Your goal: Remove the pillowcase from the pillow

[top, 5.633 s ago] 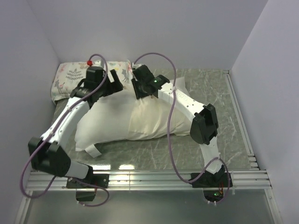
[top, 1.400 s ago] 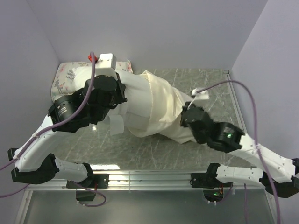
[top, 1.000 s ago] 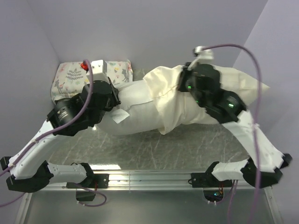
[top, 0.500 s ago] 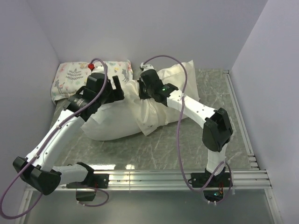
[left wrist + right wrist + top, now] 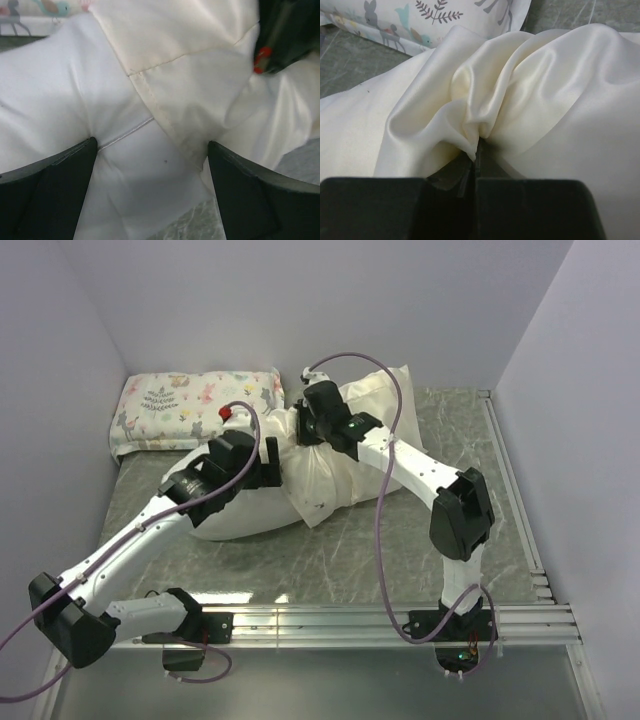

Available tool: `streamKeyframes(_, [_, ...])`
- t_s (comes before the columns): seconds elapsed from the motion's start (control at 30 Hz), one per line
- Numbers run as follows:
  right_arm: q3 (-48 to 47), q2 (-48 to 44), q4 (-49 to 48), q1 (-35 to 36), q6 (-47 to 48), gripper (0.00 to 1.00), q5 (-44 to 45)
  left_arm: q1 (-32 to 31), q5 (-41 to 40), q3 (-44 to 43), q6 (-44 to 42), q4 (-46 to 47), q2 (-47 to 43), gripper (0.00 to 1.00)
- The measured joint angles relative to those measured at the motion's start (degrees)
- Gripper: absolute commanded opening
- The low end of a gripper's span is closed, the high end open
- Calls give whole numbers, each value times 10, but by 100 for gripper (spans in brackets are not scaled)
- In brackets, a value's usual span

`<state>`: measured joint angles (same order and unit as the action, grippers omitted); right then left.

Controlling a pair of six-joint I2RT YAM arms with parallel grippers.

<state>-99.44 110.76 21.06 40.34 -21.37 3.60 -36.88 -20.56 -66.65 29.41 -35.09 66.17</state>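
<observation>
Marbled table (image 5: 420, 540): we see the white pillow (image 5: 235, 515) left of centre, cream pillowcase (image 5: 345, 465) bunched over its right end; right gripper (image 5: 476, 155) pinches a pillowcase fold; left gripper (image 5: 150, 150) spread wide against the pillow, gripping nothing.

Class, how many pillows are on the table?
2: a printed pillow at the back left, and a white pillow in the middle, partly inside a cream pillowcase.

Bare tabletop (image 5: 350, 550) is open toward me from both grippers. Printed pillow (image 5: 190, 405) blocks beyond my left gripper (image 5: 274, 462); right gripper (image 5: 302, 432) and bunched pillowcase (image 5: 325, 480) crowd its right side.
</observation>
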Motion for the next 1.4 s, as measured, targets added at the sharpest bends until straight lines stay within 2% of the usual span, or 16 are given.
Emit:
streamKeyframes(0.2, [24, -38, 10, -2, -1, 0, -5, -1, 1, 65, 6, 63, -32, 96])
streamKeyframes(0.37, [23, -55, 29, -8, 1, 0, 1, 1, 16, 118, 16, 117, -64, 99])
streamKeyframes(0.6, [26, -58, 40, -22, -3, 0, 3, 67, 115, 177, 22, 177, -138, 99])
streamKeyframes(0.87, [41, -75, 41, -58, -17, 0, -14, 80, 148, 184, 28, 196, -130, 98])
streamKeyframes(0.97, [41, -76, 42, -78, -24, 0, -26, 82, 148, 184, 31, 196, -132, 95])
streamKeyframes(1.1, [47, -82, 42, -101, -33, 0, -45, 86, 148, 184, 33, 196, -126, 81])
streamKeyframes(1.17, [51, -89, 44, -110, -37, 0, -52, 87, 148, 184, 33, 196, -120, 82])
streamKeyframes(1.27, [53, -97, 48, -117, -39, 0, -59, 87, 148, 181, 32, 197, -102, 89])
streamKeyframes(1.33, [53, -102, 53, -120, -39, 4, -60, 87, 147, 172, 32, 197, -84, 82])
streamKeyframes(1.37, [53, -105, 56, -121, -38, 13, -60, 88, 147, 167, 31, 197, -73, 74])
streamKeyframes(1.4, [53, -108, 59, -122, -36, 25, -59, 89, 146, 165, 31, 198, -64, 49])
